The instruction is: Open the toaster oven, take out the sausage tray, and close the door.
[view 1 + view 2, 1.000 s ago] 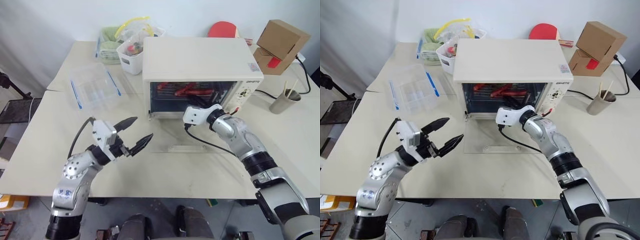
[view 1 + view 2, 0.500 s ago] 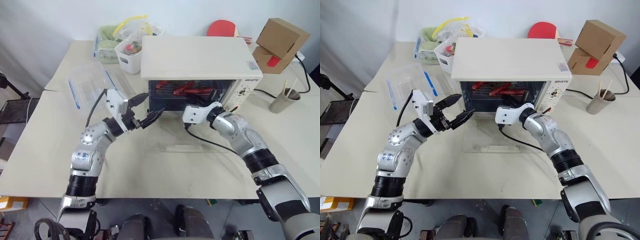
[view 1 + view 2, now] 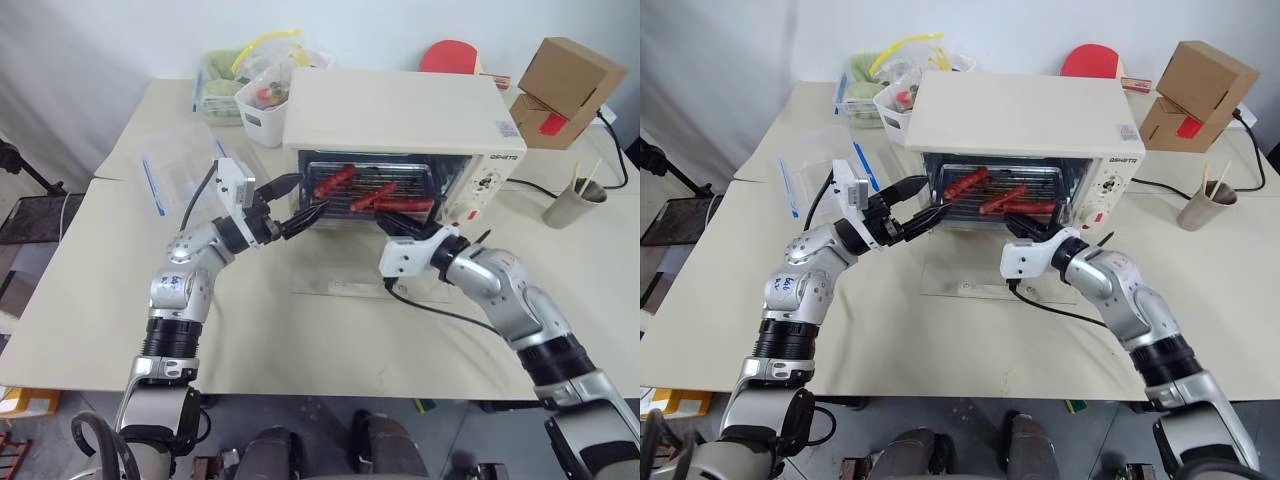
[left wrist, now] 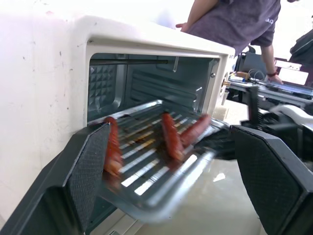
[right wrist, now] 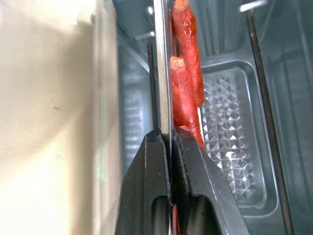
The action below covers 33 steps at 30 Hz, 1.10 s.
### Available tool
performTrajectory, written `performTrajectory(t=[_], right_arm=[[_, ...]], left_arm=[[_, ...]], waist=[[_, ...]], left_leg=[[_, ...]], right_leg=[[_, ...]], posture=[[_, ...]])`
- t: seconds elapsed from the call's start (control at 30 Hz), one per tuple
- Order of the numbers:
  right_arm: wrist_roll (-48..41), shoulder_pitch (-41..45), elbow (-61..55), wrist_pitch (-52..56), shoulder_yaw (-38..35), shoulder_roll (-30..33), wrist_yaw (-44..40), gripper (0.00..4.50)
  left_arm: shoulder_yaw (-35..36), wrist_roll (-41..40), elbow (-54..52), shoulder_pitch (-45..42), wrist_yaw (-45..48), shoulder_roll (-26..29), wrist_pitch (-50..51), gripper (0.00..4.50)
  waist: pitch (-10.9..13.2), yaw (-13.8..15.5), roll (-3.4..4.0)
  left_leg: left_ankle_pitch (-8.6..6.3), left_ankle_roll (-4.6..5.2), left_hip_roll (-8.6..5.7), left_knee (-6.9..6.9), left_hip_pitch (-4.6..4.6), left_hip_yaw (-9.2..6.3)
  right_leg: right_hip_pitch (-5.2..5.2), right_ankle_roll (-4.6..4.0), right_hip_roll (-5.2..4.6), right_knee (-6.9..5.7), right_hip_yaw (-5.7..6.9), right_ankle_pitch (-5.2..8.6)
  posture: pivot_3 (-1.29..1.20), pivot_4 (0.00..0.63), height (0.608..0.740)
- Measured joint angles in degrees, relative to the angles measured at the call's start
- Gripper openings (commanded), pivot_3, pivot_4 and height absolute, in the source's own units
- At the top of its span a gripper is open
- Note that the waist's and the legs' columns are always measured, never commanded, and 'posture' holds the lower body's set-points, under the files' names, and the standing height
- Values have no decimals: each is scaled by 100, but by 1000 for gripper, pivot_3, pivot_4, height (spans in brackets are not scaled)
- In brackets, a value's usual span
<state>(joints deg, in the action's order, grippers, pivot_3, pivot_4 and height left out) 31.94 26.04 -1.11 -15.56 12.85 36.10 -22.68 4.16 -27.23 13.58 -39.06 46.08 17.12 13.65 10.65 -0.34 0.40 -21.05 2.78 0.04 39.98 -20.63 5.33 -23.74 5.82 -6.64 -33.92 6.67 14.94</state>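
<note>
Metal sausage tray (image 3: 368, 193) blurred beside left fingers (image 4: 88, 166).

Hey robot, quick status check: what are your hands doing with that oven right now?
Right gripper shut on tray rim. Left gripper open at tray's other end. Door down flat, nothing in the way.

One cream-white boxy toaster oven (image 3: 400, 120), one shiny metal tray (image 4: 161, 176) with three red sausages (image 4: 168, 137), two brown cardboard boxes (image 3: 560, 85).
</note>
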Motion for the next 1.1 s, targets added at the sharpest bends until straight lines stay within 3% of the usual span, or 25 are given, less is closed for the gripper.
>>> performTrajectory(t=[0.23,0.47,0.67,0.83,1.1], right_arm=[[64,-1512,-1767,605,-353,17,-257,0],[243,-2071,-2576,957,-542,9,-386,0],[122,-2476,-2863,924,-786,214,-666,0],[-112,-2512,-2923,614,-841,357,-846,0],[-240,-2052,-2766,201,-602,369,-998,0]], left_arm=[[144,-165,176,2,50,-78,97,4144],[283,-344,134,284,96,-6,654,4144],[653,-1273,-259,380,-133,551,2802,4144],[1160,-2490,-315,68,-961,541,5240,4144],[1758,-3256,-338,-65,-1916,139,6871,4144]], waist=[[1,34,-1],[1,31,-2],[2,37,-3],[7,42,-12],[7,29,-12]], left_leg=[[3,-4,-2,8,8,6],[3,-5,-3,5,12,5],[3,-5,-3,5,13,-3],[3,-5,-5,6,14,-7],[4,-10,-4,5,21,-4]], right_leg=[[3,1,2,-10,-3,-1],[5,1,4,-9,-2,0],[8,0,1,-8,-19,0],[9,0,0,-10,-22,0],[10,-1,5,-14,-29,1]], posture=[[0,150,740],[0,150,740],[0,150,740],[0,150,740],[0,150,740]])
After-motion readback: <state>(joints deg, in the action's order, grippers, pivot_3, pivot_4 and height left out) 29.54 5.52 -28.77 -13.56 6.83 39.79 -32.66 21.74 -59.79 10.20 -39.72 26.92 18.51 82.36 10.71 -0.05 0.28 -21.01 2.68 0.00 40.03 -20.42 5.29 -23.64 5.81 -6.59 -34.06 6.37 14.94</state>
